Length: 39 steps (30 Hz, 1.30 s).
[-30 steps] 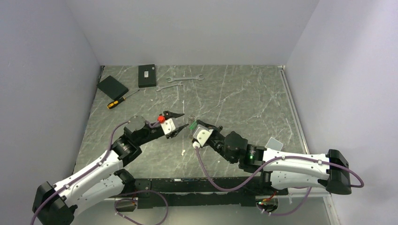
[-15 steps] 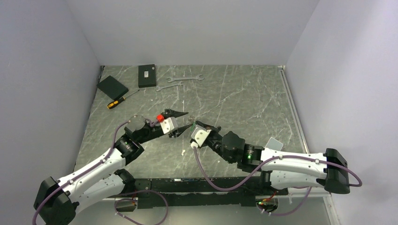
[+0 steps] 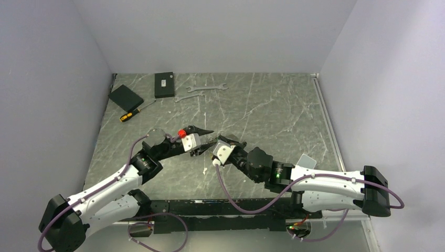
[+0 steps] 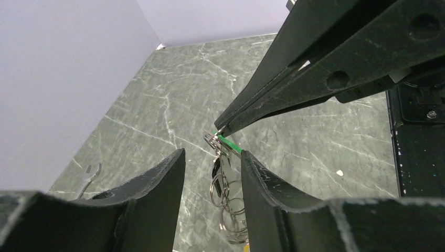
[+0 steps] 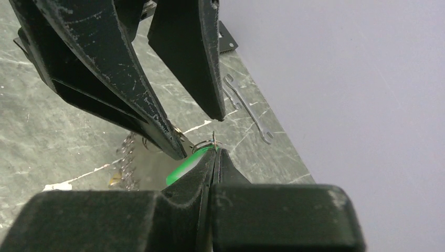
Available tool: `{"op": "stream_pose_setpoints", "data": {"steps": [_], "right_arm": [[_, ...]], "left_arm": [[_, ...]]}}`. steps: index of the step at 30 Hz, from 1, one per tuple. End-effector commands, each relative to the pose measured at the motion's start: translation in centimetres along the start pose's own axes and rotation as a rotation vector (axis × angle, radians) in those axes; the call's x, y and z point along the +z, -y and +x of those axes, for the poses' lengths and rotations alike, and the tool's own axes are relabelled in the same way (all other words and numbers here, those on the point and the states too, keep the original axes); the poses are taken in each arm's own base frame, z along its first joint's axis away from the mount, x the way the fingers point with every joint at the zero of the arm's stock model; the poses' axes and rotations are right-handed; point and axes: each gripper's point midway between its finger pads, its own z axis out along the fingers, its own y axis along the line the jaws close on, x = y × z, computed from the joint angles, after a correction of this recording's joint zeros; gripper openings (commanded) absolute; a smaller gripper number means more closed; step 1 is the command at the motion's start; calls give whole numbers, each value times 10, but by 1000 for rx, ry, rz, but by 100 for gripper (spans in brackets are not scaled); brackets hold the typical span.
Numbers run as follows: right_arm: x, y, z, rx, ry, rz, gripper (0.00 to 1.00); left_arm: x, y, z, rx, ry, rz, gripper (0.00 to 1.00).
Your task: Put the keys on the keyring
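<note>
Nearest the arm bases, a small white scrap (image 3: 204, 171) lay on the marbled table (image 3: 273, 110), with a pale card (image 3: 306, 160) beside the right arm. Just beyond, mid-table, the right gripper (image 5: 214, 153) had its fingers pressed together on the green tag (image 4: 229, 143) of the keys (image 4: 222, 176). The keys dangled under its tip, with a string of wire rings (image 4: 232, 223) below them. The left gripper (image 4: 212, 156) met it tip to tip, fingers partly spread and gripping nothing, one on each side of the hanging bunch. Whether a fingertip touched the small ring by the tag could not be told. Those left fingers blocked much of the right wrist view. Well apart, toward the far wall, lay a yellow-handled screwdriver (image 3: 134, 113), a black pad (image 3: 126, 96), a black box (image 3: 164, 84) and two wrenches (image 3: 202, 88).
</note>
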Motion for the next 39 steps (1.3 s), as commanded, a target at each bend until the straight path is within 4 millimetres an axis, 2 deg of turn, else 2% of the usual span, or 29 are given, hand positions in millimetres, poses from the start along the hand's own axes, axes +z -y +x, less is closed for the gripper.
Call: {"op": "stream_pose_setpoints", "data": {"steps": [1,8,19,29,39], "right_arm": [[-2,22,-31,80,96,62,0],[-4,20,-33,89,107,49,0],[-2,16,-32,95,103,36,0],[-3,16,-31,101,103,32,0],[-3,12,-29,104,98,18,0]], "left_arm": [[2,4,-4,-5,29,12,45],[5,6,0,-8,28,30,31],[5,7,0,-11,34,33,33],[5,8,0,-11,36,37,26],[3,6,-2,-13,40,21,14]]}}
